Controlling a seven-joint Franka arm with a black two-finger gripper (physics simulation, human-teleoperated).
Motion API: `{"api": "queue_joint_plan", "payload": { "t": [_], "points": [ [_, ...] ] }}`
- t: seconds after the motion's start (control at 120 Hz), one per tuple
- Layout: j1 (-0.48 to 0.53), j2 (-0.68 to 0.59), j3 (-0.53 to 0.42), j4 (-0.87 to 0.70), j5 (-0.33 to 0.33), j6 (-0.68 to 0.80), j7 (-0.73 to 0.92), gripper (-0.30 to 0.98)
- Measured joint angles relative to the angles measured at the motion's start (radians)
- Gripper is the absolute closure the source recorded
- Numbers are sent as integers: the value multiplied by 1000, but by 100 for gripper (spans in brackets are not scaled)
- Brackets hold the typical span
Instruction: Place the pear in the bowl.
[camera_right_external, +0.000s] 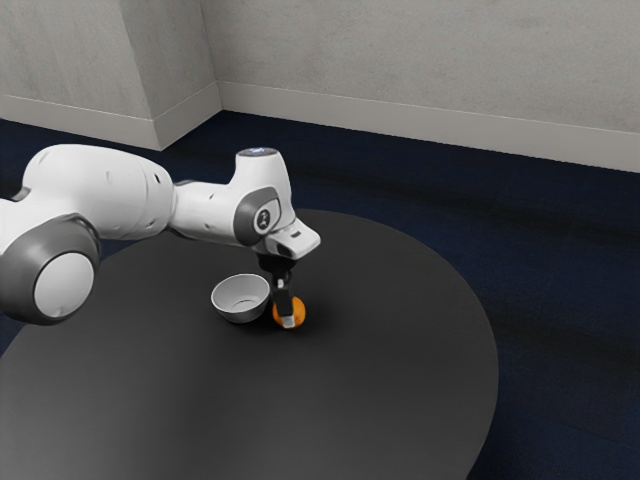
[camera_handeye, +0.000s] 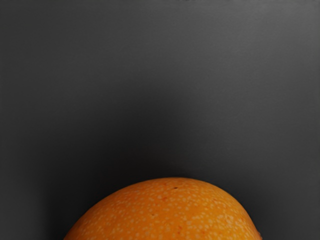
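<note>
Take your probably firm, slick pear (camera_right_external: 299, 311) across its widest part, though you cannot tell whether the fingers (camera_right_external: 283, 299) pinch it.

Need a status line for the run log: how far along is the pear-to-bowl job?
Done: the gripper is down at the speckled orange pear. In hand: probably the grasp, though I can't tell whether it is secured. Left: everything after that, since the pear is outside the white bowl, beside it: lift, carry over, lower in, release.
</note>
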Motion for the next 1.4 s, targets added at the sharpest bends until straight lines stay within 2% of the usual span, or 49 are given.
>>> {"api": "queue_joint_plan", "payload": {
  "t": [0.267,0.367,0.542,0.733,0.967,1.192,1.4],
  "points": [
    [0,9,0,0,-35,0,7,21],
    [0,8,0,9,-36,2,7,27],
    [0,-8,0,35,-33,4,4,46],
    [0,-54,3,71,-23,-6,-5,58],
    [2,-110,75,84,-9,-52,-14,62],
    [3,-115,143,82,-6,-93,-17,59],
    [22,-99,156,78,-7,-110,-14,57]
  ]
}}
